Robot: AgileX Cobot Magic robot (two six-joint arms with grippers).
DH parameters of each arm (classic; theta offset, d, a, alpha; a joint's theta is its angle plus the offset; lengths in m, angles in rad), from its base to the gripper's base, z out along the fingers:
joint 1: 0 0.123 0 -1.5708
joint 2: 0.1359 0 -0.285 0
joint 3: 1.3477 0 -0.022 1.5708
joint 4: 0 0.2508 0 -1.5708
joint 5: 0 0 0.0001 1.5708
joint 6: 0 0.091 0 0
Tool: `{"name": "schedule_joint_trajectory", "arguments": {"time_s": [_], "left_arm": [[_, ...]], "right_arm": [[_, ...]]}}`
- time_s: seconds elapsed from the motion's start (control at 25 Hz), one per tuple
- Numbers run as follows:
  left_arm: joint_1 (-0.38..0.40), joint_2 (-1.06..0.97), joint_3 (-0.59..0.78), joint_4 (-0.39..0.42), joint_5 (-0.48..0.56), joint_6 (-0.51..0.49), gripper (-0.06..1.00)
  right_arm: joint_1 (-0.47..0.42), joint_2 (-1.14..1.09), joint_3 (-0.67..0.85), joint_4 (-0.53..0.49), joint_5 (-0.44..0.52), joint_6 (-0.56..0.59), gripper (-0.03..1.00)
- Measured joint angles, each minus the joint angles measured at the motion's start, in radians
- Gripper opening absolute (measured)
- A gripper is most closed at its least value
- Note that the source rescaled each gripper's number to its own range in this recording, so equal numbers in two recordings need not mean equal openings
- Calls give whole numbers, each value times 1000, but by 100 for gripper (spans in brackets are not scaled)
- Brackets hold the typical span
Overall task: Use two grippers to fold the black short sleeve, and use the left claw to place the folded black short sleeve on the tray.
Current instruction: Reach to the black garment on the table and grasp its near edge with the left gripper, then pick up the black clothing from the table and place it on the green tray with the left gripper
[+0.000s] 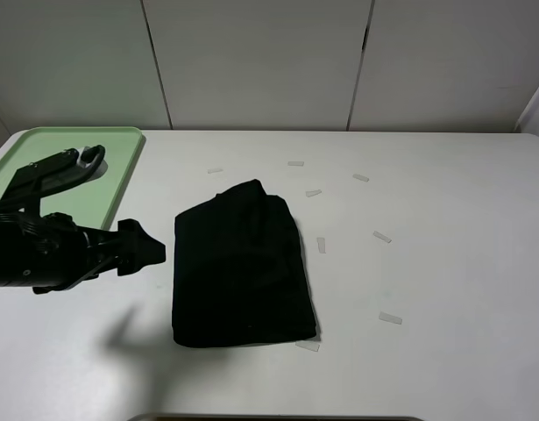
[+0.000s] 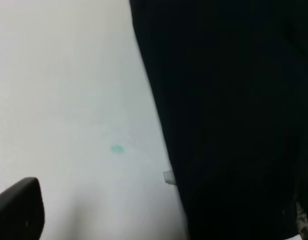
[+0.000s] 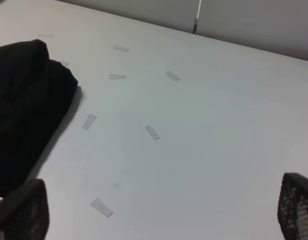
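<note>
The black short sleeve (image 1: 241,267) lies folded into a compact rectangle in the middle of the white table, with no letters showing. My left gripper (image 1: 153,252) hovers just left of the shirt's left edge and is apart from it. In the left wrist view the shirt (image 2: 234,115) fills one side, and the left gripper (image 2: 159,220) is open and empty, with one finger (image 2: 18,210) over bare table. The pale-green tray (image 1: 120,167) lies at the far left behind the left arm. My right gripper (image 3: 161,210) is open and empty over the table, beside the shirt (image 3: 28,100). It is out of the exterior view.
Several small pale tape strips (image 1: 381,237) lie scattered on the table to the right of and behind the shirt; they also show in the right wrist view (image 3: 152,132). A grey panelled wall (image 1: 260,61) runs along the table's far edge.
</note>
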Motion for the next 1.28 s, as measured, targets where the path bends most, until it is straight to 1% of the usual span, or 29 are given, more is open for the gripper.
{"name": "schedule_joint_trajectory", "arguments": {"time_s": [0.16, 0.4, 0.64, 0.84, 1.04, 1.08, 1.16, 1.28], "left_arm": [[6, 42, -28, 3, 18, 3, 99], [6, 239, -124, 3, 97, 27, 99], [6, 407, -240, 3, 126, 30, 98], [6, 503, -315, 3, 169, 30, 97], [6, 555, -350, 4, 177, 49, 96], [5, 563, -359, 4, 177, 52, 93], [5, 576, -381, 6, 178, 62, 82], [0, 587, -418, 8, 172, 73, 51]], "right_arm": [[0, 0, 0, 0, 0, 0, 100], [0, 0, 0, 0, 0, 0, 100], [0, 0, 0, 0, 0, 0, 100], [0, 0, 0, 0, 0, 0, 100], [0, 0, 0, 0, 0, 0, 100], [0, 0, 0, 0, 0, 0, 100], [0, 0, 0, 0, 0, 0, 100], [0, 0, 0, 0, 0, 0, 100]]}}
